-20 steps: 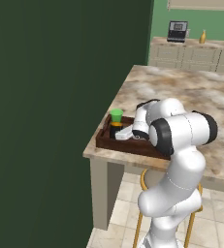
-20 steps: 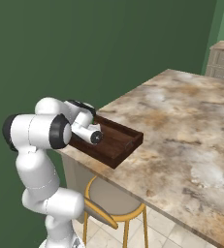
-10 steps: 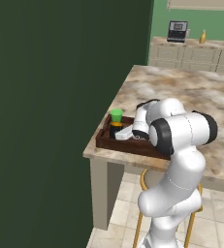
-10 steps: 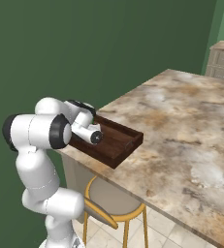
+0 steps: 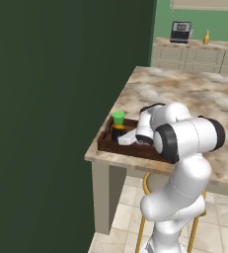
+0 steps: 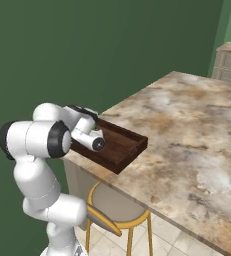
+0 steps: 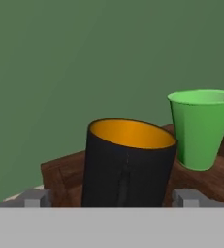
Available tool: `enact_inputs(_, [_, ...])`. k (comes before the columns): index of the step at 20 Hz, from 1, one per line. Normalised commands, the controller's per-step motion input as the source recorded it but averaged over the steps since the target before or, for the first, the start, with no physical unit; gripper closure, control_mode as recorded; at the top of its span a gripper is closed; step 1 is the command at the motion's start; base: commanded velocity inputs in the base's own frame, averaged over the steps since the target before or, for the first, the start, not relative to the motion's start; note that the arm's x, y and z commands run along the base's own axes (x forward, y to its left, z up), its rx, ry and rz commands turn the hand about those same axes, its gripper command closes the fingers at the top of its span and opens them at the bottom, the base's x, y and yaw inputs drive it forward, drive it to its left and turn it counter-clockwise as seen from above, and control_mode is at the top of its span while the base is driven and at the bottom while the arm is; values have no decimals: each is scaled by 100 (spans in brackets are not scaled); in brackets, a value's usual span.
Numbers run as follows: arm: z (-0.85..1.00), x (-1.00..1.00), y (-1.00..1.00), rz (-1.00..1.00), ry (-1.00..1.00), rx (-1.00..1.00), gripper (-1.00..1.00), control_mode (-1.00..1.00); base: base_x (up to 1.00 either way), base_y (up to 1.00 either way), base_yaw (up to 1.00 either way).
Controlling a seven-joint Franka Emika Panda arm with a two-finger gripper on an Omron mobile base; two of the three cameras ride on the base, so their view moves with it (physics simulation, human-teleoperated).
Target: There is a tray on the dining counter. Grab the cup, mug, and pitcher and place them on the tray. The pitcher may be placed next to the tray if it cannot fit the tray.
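Note:
The black mug (image 7: 128, 164) with its orange inside stands in the dark wooden tray (image 7: 60, 177), leaning slightly, between my two fingertips (image 7: 36, 198). My gripper (image 7: 111, 198) is open around it, with a gap on the left side. The green cup (image 7: 200, 128) stands upright in the tray just behind and to the right. From the left base view the cup (image 5: 118, 117) and mug (image 5: 118, 132) sit at the tray's (image 5: 108, 144) far end, with my gripper (image 5: 126, 139) low beside them. A yellow-orange bottle-shaped pitcher (image 5: 206, 37) stands on the far cream counter.
The tray (image 6: 132, 145) lies at the corner of the marbled dining counter (image 6: 187, 130), next to a dark green wall. A round stool (image 6: 117, 207) stands under the counter edge, beside my base. A small appliance (image 5: 180, 30) sits on the far counter.
My fingers have spread apart to either side of the mug. The arm has shifted slightly; the mug and cup stay where they were.

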Motion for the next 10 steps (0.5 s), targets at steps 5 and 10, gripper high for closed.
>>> enact_inputs(5, [2, -20, -2, 0, 0, 1, -100, -100, 0, 0, 0])
enact_inputs(10, [33, -24, -15, -3, 0, 3, -100, -100, 0, 0, 0])
